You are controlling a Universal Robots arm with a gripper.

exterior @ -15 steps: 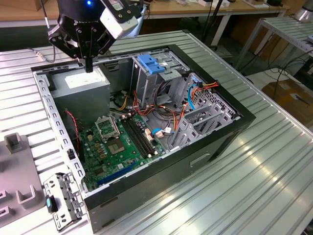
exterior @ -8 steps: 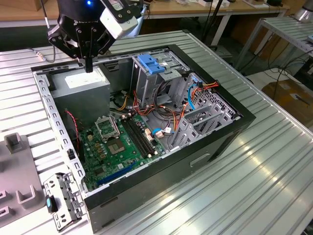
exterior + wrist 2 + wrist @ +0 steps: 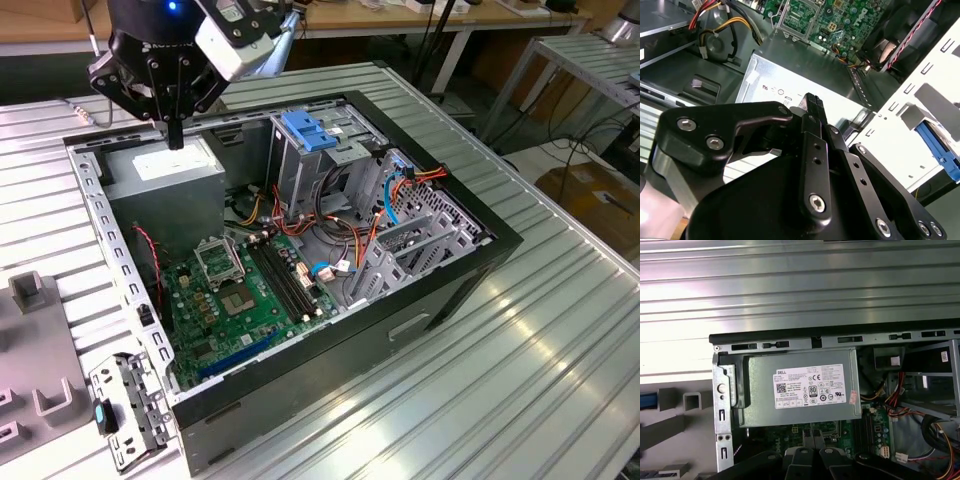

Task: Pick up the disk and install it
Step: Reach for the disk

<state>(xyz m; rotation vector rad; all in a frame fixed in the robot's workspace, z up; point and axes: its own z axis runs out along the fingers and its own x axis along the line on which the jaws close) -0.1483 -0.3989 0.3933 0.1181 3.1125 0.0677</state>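
Hand (image 3: 175, 138) hovers over grey box (image 3: 150, 185); fingers (image 3: 813, 104) pressed together

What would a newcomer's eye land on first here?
The open computer case on the ribbed metal table, its green motherboard exposed. The black gripper, shut and empty, hangs over the grey power supply on the exterior view's left, near the drive cage with a light-blue cap.

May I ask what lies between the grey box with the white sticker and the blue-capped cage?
A bundle of red, yellow and black wires fills the gap between the grey box and the cage, as the exterior view shows.
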